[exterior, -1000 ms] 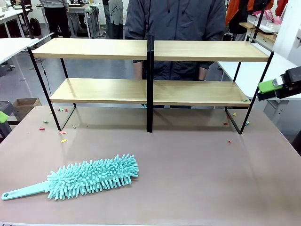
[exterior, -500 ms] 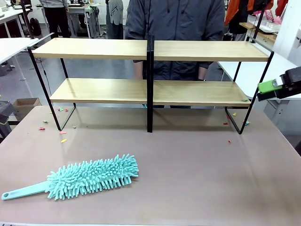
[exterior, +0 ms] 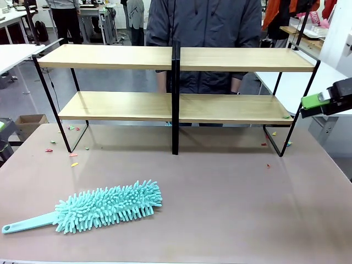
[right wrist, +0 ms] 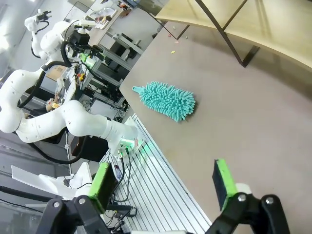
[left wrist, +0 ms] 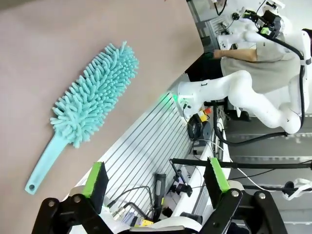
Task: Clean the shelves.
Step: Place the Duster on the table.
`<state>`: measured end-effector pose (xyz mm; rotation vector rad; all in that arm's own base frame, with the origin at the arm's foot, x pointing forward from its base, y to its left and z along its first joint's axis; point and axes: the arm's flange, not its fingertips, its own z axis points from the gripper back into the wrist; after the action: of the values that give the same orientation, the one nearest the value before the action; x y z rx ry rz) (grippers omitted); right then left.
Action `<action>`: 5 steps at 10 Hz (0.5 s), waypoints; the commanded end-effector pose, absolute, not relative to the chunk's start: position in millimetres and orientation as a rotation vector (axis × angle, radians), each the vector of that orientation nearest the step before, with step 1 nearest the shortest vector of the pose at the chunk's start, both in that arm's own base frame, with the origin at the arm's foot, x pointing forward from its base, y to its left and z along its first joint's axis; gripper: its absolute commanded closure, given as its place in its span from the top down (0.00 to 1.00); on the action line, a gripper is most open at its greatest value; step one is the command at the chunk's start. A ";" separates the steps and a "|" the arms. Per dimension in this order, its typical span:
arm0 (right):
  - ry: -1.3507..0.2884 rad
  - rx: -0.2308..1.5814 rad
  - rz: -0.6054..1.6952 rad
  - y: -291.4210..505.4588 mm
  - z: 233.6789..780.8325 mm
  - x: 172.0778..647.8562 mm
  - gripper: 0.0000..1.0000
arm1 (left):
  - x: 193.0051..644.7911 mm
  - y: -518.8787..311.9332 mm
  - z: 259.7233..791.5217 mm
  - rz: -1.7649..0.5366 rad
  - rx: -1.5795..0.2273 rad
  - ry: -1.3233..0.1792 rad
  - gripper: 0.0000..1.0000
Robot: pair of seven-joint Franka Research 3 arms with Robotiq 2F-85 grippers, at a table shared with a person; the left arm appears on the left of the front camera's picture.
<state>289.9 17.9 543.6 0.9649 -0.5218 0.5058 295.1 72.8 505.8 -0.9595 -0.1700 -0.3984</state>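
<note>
Both your grippers, left [left wrist: 155, 181] and right [right wrist: 163, 185], stood spread and empty; the duster [exterior: 104, 207] below the shelves [exterior: 175, 104] risked a misgrasp on its thin flat handle.

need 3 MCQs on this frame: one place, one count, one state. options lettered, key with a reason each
1. Where does the duster lie?
A. top board
B. table, front left
C. in a pincer

2. How many wood boards do the shelves have?
A. two
B. four
C. six

3. How do the left pincer's jaws stand?
A. shut on the duster
B. shut, empty
C. open, empty

Key: 1 B, it rests flat on the brown table, handle toward the left edge. 2 B, two boards per tier, split by the central upright. 3 C, the green pads stand wide apart with nothing between them.
</note>
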 end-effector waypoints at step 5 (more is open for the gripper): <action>-0.546 0.988 0.528 19.1 545.4 293.7 1.00 | 293.7 74.6 504.0 -0.409 -0.953 -0.183 1.00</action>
<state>289.8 18.0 543.7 0.9664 -0.5224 0.5068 295.0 73.3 505.9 -0.9592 -0.1710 -0.3969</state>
